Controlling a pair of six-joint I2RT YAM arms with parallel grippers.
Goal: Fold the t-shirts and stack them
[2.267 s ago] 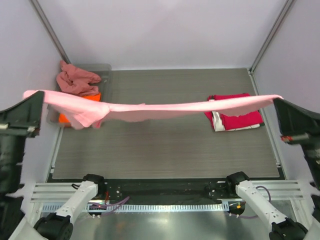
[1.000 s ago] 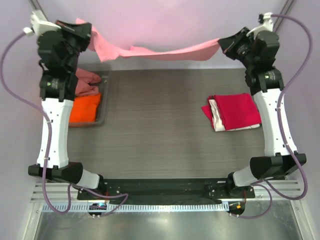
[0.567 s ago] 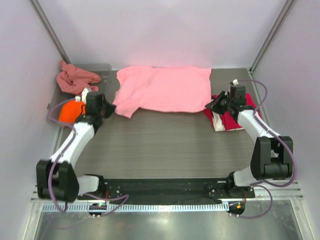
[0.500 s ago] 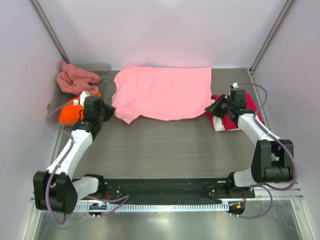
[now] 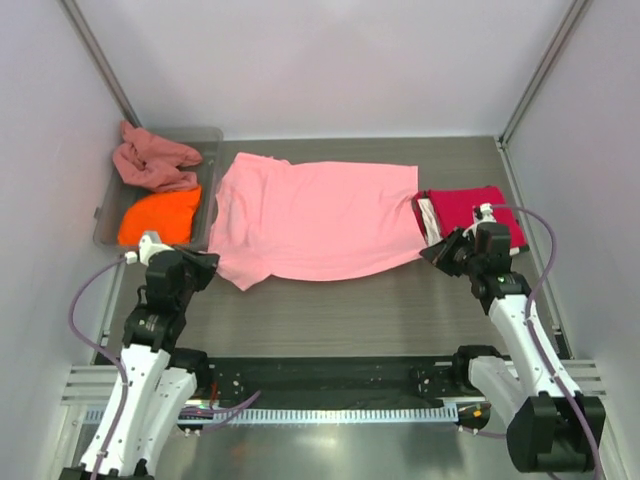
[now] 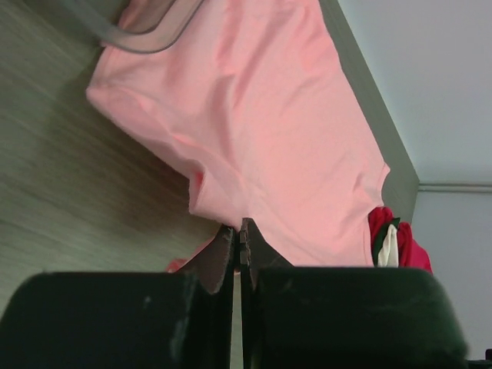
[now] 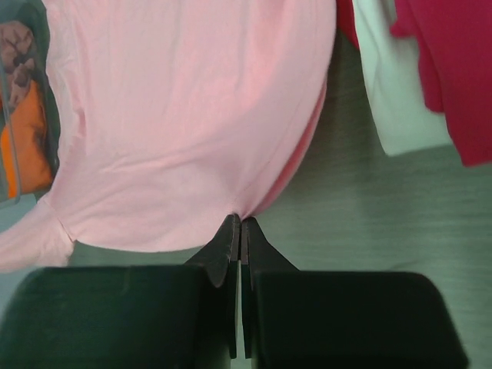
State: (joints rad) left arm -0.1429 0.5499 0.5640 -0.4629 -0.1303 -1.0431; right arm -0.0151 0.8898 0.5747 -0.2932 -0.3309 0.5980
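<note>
The light pink t-shirt (image 5: 320,220) lies spread flat across the middle of the table. The left gripper (image 5: 207,263) is clamped on its near-left corner, and the right gripper (image 5: 430,252) is clamped on its near-right edge.

The table (image 5: 330,295) is grey with wood lines. A pink t-shirt (image 5: 320,215) lies spread flat in the middle. At 3 o'clock, just beside it, sits a folded pile: a red t-shirt (image 5: 480,210) over a white one (image 5: 432,218). At 10 o'clock stands a grey tray (image 5: 205,135).
</note>
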